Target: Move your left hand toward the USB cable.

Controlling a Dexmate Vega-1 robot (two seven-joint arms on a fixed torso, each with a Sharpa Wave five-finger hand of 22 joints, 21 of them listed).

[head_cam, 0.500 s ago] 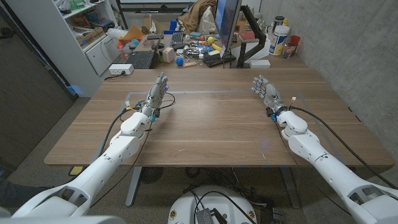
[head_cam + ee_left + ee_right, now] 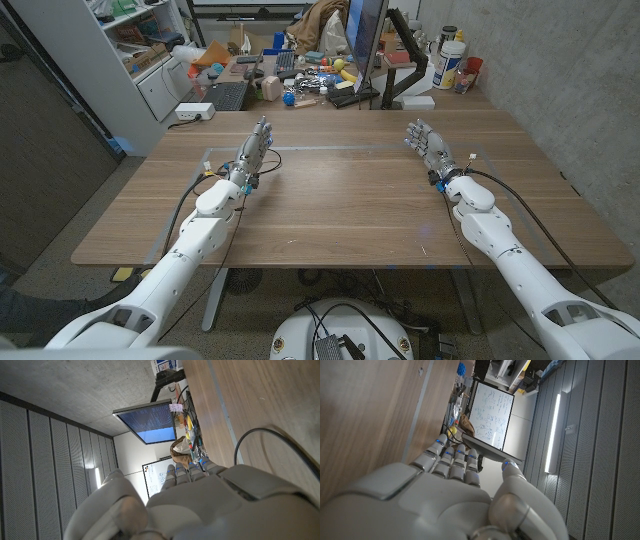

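- Left hand [image 2: 254, 150] over the table [image 2: 340, 210], toward its far-left part.
- Right hand [image 2: 427, 146] toward the far-right part.
- Clutter [image 2: 310, 80] lies behind the far edge.

No legible text, label or number anywhere

- The worktop [image 2: 340, 205] is wood-grain brown, smooth and matt, with a faint sheen toward its 12 o'clock edge
- Left robot hand [image 2: 253, 152] looks like grey plastic or metal with a dull finish; in the left wrist view its back [image 2: 210, 505] is smooth, pale, softly glossy shell
- Right robot hand [image 2: 427, 148] has the same grey matt look; in the right wrist view its shell [image 2: 430, 505] is smooth and satiny
- Both forearms [image 2: 200, 240] wear glossy white plastic casing
- Black cables [image 2: 185, 200] at the wrists look rubbery and smooth
- The wall [image 2: 580, 70] at 2 o'clock is rough bare concrete
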